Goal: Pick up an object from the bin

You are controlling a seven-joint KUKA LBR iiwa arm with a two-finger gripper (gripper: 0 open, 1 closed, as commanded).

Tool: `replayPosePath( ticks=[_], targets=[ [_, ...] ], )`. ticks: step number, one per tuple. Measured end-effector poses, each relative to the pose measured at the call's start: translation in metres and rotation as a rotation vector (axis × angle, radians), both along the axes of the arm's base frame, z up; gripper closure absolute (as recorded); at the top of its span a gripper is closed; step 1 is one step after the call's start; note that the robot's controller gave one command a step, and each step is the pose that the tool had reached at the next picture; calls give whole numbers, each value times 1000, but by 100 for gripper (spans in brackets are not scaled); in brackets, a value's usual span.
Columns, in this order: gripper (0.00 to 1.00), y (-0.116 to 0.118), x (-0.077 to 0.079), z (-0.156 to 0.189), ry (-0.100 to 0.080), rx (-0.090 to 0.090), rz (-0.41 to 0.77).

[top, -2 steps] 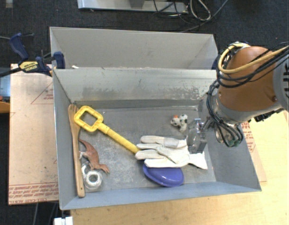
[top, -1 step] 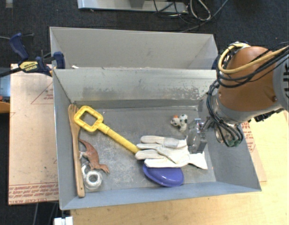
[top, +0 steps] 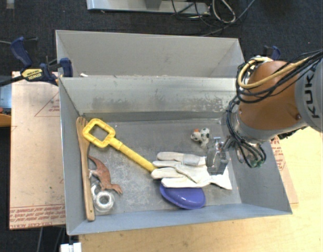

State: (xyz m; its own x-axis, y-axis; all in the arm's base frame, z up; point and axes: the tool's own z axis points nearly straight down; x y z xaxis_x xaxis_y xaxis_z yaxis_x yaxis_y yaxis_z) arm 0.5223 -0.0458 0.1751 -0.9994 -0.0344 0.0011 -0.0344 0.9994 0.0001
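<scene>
At the right side of the grey bin, the gripper is seen low over the cuff end of a white work glove. The glove is laid flat on the floor near the front wall, with its cuff turned to the right. How far the gripper is spread, and whether the cuff is gripped, cannot be told. A blue oval piece is tucked against the glove's front edge, and a small white spotted object is set just behind the glove. A yellow toy shovel is stretched from the glove's left end toward the left wall, where a wooden stick, a brown figure and a silver ring are gathered.
</scene>
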Motion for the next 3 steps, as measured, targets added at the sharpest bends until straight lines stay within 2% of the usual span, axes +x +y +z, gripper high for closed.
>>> replayPosePath(
  ticks=[1,2,3],
  targets=[
    [100,3,1,0,-5,0,4],
    [100,-3,-24,86,-14,-1,39],
    [0,-2,6,-38,3,3,56]
  ],
)
